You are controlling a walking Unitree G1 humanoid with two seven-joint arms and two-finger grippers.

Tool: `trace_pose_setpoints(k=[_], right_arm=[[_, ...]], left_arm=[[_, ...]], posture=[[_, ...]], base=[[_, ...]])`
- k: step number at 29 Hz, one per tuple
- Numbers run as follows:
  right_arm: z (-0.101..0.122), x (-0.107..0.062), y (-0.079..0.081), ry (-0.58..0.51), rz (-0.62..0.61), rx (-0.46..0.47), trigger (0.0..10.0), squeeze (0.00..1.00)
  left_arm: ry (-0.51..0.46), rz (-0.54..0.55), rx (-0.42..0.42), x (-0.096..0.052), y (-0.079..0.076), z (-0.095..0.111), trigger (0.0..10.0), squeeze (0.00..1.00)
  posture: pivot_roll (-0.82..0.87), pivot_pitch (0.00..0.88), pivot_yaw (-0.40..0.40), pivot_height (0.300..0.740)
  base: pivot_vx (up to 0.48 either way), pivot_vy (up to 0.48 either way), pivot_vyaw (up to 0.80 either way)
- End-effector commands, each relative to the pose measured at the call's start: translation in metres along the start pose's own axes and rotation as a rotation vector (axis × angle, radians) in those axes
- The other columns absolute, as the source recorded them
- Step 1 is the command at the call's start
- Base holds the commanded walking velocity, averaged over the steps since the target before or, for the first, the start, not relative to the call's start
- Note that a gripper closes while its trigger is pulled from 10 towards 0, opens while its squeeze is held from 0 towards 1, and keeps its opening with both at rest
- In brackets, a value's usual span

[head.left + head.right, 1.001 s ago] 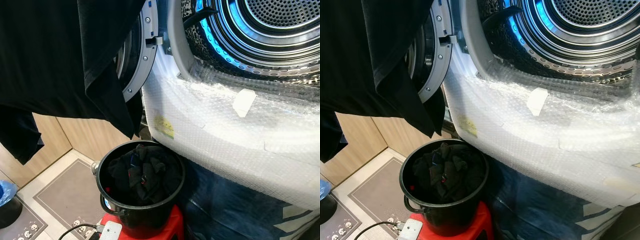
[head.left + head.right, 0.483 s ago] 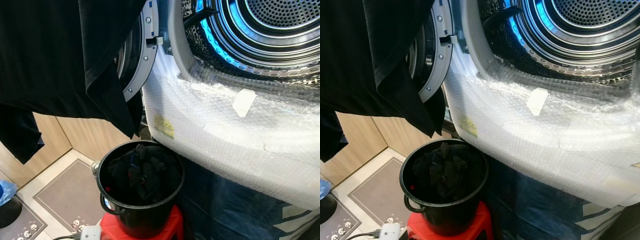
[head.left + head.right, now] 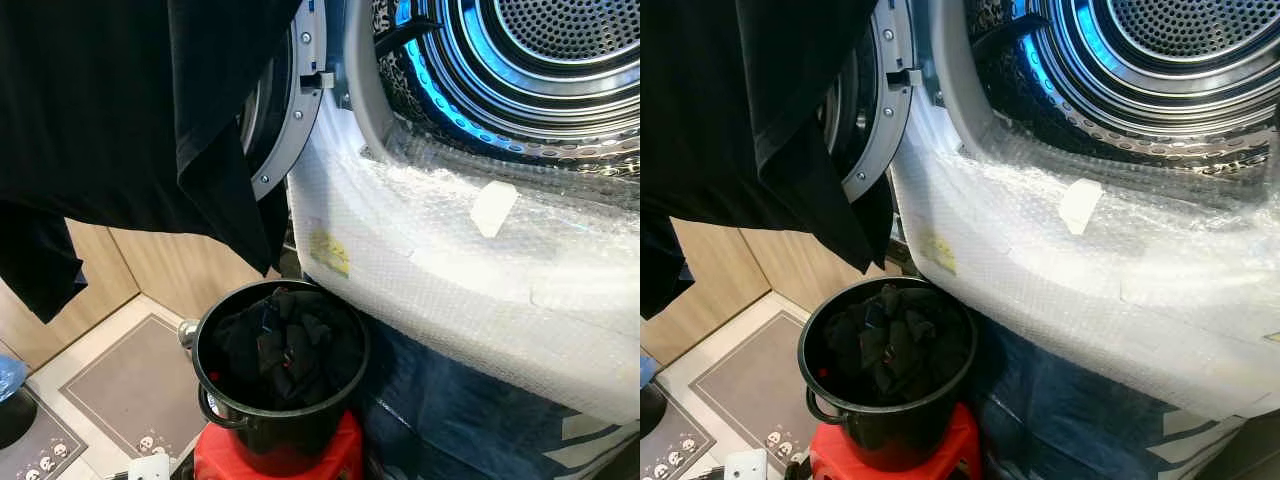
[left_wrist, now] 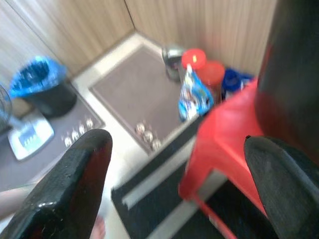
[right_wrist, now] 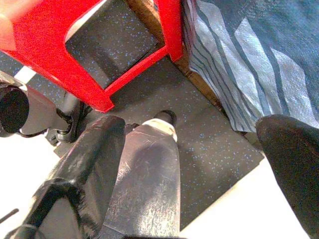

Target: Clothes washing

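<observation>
A large black garment (image 3: 120, 110) hangs down across the upper left, in front of the washer's open door (image 3: 283, 120). The washer drum (image 3: 540, 60) stands open at the upper right, lit blue inside. Below it a black bucket (image 3: 232, 415) holding dark clothes (image 3: 285, 345) sits on a red stool (image 3: 275, 462). My left gripper (image 4: 177, 144) is open with nothing between its fingers, low beside the red stool (image 4: 224, 134). My right gripper (image 5: 189, 124) is open too, over the dark floor by a stool leg (image 5: 169, 25).
Bubble wrap (image 3: 450, 260) covers the washer front below the drum. Blue patterned fabric (image 3: 450, 410) lies under it, right of the bucket. A grey mat (image 3: 120, 385) covers the floor at left. A blue-lined bin (image 4: 42, 82) and bottles (image 4: 194, 89) stand by the wooden wall.
The view has shifted slightly. My left gripper's white housing at the bottom edge has moved left, away from the stool. The bucket and hanging garment stay put.
</observation>
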State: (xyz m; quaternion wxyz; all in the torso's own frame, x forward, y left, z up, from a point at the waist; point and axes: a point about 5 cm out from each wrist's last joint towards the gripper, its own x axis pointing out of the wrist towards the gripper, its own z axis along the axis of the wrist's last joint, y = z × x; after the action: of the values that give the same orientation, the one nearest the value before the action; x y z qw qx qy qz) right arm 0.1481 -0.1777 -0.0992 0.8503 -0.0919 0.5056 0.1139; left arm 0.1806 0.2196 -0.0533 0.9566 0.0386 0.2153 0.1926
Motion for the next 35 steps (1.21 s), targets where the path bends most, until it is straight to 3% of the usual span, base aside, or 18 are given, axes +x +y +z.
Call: trace_pose_setpoints(k=[1, 10, 18, 21, 29, 35], right_arm=[[-0.001, 0.000, 0.002, 0.012, 0.010, -0.007, 10.0, 0.00], [-0.002, 0.000, 0.003, 0.016, 0.021, -0.026, 10.0, 0.00], [-0.002, 0.000, 0.003, 0.020, 0.027, -0.051, 10.0, 0.00], [-0.002, 0.000, 0.004, 0.021, 0.032, -0.058, 10.0, 0.00], [-0.002, 0.000, 0.005, 0.022, 0.036, -0.050, 10.0, 0.00], [-0.001, 0.001, 0.005, 0.021, 0.035, -0.046, 10.0, 0.00]], left_arm=[[-0.044, 0.020, -0.004, -0.002, 0.004, 0.003, 10.0, 0.00], [-0.226, -0.041, 0.016, -0.011, -0.005, 0.016, 10.0, 0.00], [-0.379, -0.044, 0.001, -0.015, -0.002, 0.034, 10.0, 0.00], [-0.485, -0.006, 0.027, -0.017, 0.002, 0.049, 10.0, 0.00], [-0.559, 0.068, 0.054, -0.019, 0.007, 0.062, 10.0, 0.00], [-0.615, 0.054, 0.035, -0.014, 0.008, 0.079, 10.0, 0.00]], posture=[[0.04, 0.000, 0.007, 0.740], [0.06, 0.000, -0.006, 0.740], [0.08, 0.000, -0.016, 0.740], [0.08, 0.000, -0.015, 0.740], [0.08, 0.000, -0.008, 0.740], [0.08, 0.000, -0.007, 0.740]], base=[[0.000, 0.000, 0.00], [0.000, 0.000, 0.00], [0.000, 0.000, 0.00], [0.000, 0.000, 0.00], [0.000, 0.000, 0.00], [0.000, 0.000, 0.00]])
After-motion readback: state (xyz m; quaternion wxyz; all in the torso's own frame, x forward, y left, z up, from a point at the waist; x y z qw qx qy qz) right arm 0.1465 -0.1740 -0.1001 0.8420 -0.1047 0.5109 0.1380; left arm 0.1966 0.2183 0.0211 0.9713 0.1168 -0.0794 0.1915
